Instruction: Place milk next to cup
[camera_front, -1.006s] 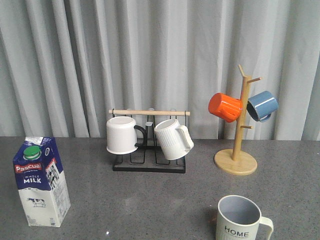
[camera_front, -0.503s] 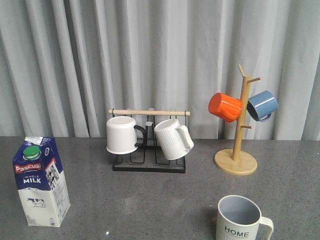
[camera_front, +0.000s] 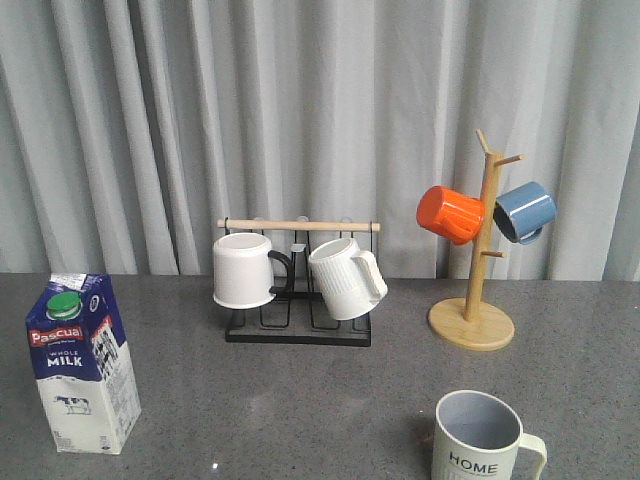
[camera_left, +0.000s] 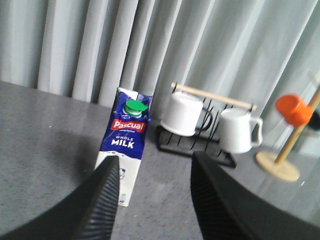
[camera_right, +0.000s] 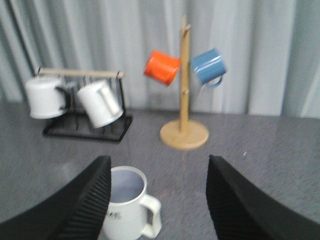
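- Progress: nothing done yet — the milk (camera_front: 82, 362) stands upright at the table's (camera_front: 300, 400) near left, and the cup (camera_front: 484, 440) sits at the near right, well apart from it.
- Left gripper (camera_left: 156, 200): fingers spread, empty, hanging short of the milk (camera_left: 124, 150), which shows just past one fingertip; no contact that I can see.
- Right gripper (camera_right: 157, 200): fingers also apart, empty, with the cup (camera_right: 127, 202) low between them (handle turned to the robot's right).
- Left to do, by my reading: close on the carton, carry it across the table and set it down just beside the cup.
- Around: a black rack (camera_front: 298, 325) with a wooden bar holds two white mugs (camera_front: 243, 270) at mid-table; a wooden mug tree (camera_front: 475, 300) behind the cup carries an orange mug (camera_front: 450, 214) and a blue mug (camera_front: 525, 210).
- Obstacles: the strip of table between carton and cup looks bare — rack and tree both stand farther back, so neither seems to bar a straight carry.
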